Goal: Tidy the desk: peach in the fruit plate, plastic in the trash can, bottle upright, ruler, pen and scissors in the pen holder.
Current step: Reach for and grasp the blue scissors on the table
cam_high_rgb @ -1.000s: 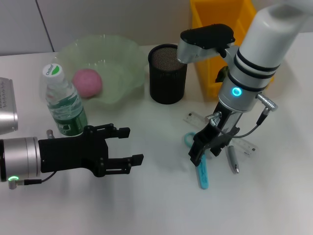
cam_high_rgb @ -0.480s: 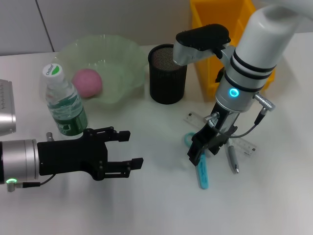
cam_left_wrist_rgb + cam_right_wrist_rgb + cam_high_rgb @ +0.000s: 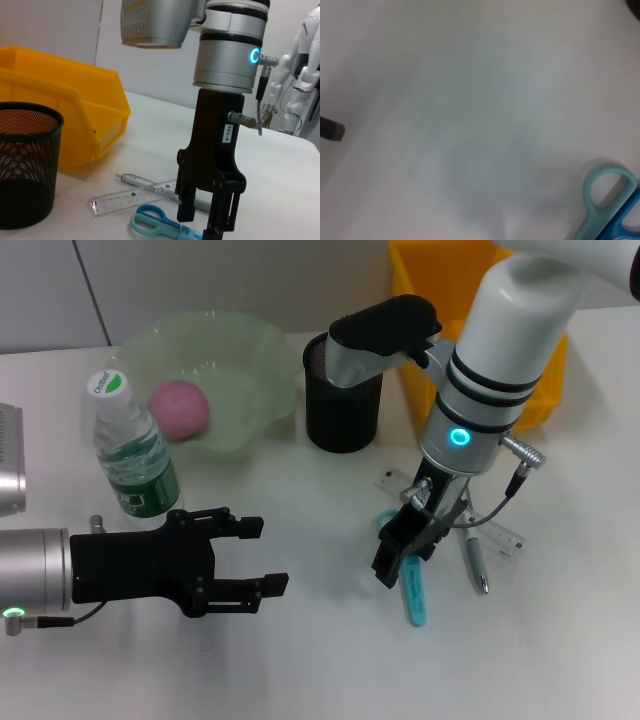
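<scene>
R gripper point(image 3: 402, 558) low over scissors point(image 3: 410, 585), fingers apart w/ nothing held, L gripper point(image 3: 262, 556) open, empty, near bottle point(image 3: 131, 452)

A plain white table point(image 3: 300, 660) is seen. Far left sits a green plate point(image 3: 250, 370), a bottle point(image 3: 135, 455) nearer, then a black mesh cup point(image 3: 343, 415), yellow bin point(image 3: 425, 390), and scissors point(image 3: 413, 595), pen point(image 3: 477, 566), ruler point(image 3: 505, 537) on the right.

White desk point(image 3: 300, 660); pale panelled wall point(image 3: 200, 280) behind.
</scene>
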Action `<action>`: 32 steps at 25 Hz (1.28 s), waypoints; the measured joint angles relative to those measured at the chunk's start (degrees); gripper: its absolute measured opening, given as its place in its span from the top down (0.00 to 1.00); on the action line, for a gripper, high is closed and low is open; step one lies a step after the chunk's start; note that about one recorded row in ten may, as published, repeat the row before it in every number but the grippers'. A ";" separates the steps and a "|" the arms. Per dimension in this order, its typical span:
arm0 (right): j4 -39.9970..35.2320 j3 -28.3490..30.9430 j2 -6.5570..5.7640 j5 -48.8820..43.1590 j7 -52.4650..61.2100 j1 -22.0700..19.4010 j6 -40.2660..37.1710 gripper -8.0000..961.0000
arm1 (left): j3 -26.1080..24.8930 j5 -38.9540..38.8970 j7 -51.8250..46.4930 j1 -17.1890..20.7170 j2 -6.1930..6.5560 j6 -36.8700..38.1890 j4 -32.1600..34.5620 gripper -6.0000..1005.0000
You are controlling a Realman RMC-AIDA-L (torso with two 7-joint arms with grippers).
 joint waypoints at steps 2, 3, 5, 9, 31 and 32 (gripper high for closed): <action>-0.14 -0.73 0.00 0.24 -0.01 0.00 0.04 0.34 | -0.07 0.01 -0.01 0.00 0.00 0.26 0.03 0.20; -0.16 -0.95 0.00 0.28 -0.01 0.01 0.05 0.34 | -0.12 0.01 -0.02 0.01 0.00 0.32 0.03 0.20; -0.15 -1.31 0.00 0.32 -0.02 0.02 0.06 0.34 | -0.25 0.01 -0.03 0.04 0.01 0.48 0.04 0.20; -0.19 -3.12 0.00 0.40 -0.02 -0.08 0.17 0.34 | -0.41 0.01 -0.04 0.08 0.03 0.59 0.09 0.20; -0.27 -8.65 0.05 3.38 0.16 -0.33 1.45 0.34 | -0.44 -0.08 -0.21 0.17 -0.07 1.28 0.57 0.20; -0.27 -8.65 0.05 3.38 0.13 -0.31 1.47 0.34 | -0.44 -0.08 -0.21 0.19 -0.09 1.33 0.58 0.20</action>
